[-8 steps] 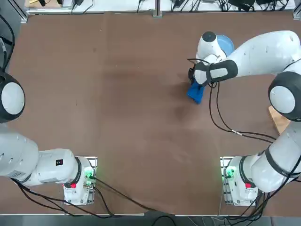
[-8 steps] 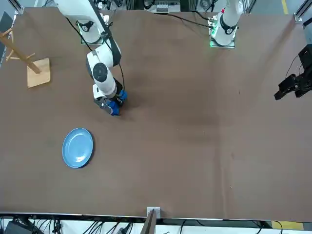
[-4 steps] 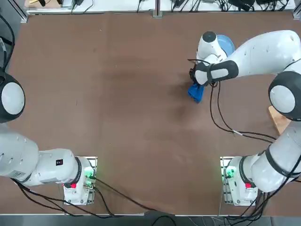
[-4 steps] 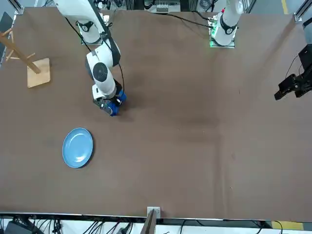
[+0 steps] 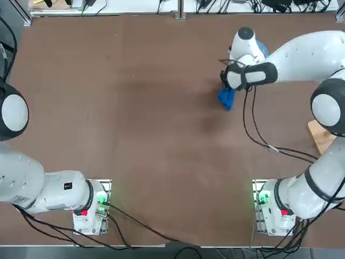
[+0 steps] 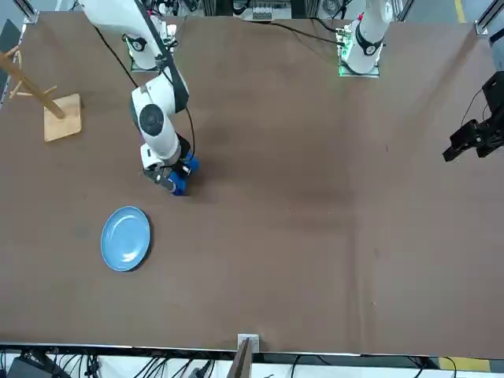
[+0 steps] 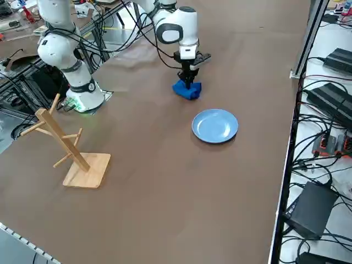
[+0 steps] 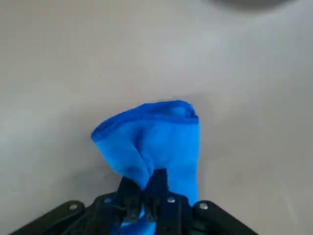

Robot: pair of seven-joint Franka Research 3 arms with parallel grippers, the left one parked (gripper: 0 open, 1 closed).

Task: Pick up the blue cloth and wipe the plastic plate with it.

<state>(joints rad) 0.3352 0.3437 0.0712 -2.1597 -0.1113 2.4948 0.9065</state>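
Observation:
The blue cloth (image 8: 156, 142) hangs bunched from my right gripper (image 8: 145, 188), whose fingers are shut on its upper fold. In the top view the blue cloth (image 5: 226, 97) shows just below the gripper's wrist, its lower end touching or nearly touching the brown table. The cloth (image 7: 187, 89) and gripper (image 7: 187, 78) stand a short way from the plastic plate (image 7: 215, 125), a light blue round dish lying flat and bare. From the front, the plate (image 6: 126, 238) lies nearer the camera than the cloth (image 6: 178, 178). Overhead, my arm hides most of the plate (image 5: 261, 47).
A wooden rack with pegs on a square base (image 7: 86, 169) stands near the table's right edge, also seen as the rack (image 6: 61, 116) in the front view. Cables and equipment (image 7: 324, 148) lie past the table's far edge.
My right gripper, holding the cloth, has shifted towards the plate and the table's far side; the cloth now looks more gathered up under the fingers.

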